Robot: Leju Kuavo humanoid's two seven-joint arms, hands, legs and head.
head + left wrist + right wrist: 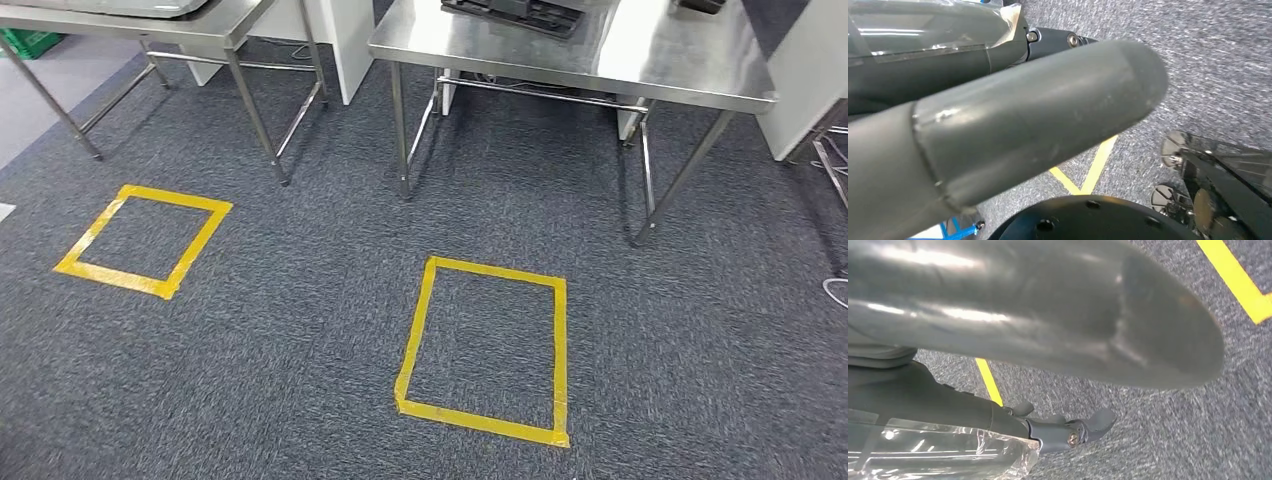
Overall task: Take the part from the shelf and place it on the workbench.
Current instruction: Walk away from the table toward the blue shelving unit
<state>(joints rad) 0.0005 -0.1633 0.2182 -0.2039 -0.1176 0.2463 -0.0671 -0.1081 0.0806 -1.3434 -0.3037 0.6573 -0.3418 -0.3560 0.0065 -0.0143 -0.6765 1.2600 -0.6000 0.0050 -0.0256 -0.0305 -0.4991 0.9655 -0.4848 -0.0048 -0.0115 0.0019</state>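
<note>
Grey left hand [1013, 125] holds nothing; right hand [1048, 315] likewise, above carpet [1173, 440]

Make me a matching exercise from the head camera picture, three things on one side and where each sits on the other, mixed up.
Things:
1. near yellow tape square
2. far yellow tape square
3. steel table with a black object on top

Places:
A. top right of the picture
B. on the carpet, left side
C. on the carpet, lower centre

Pairs: 1-C, 2-B, 3-A
</note>
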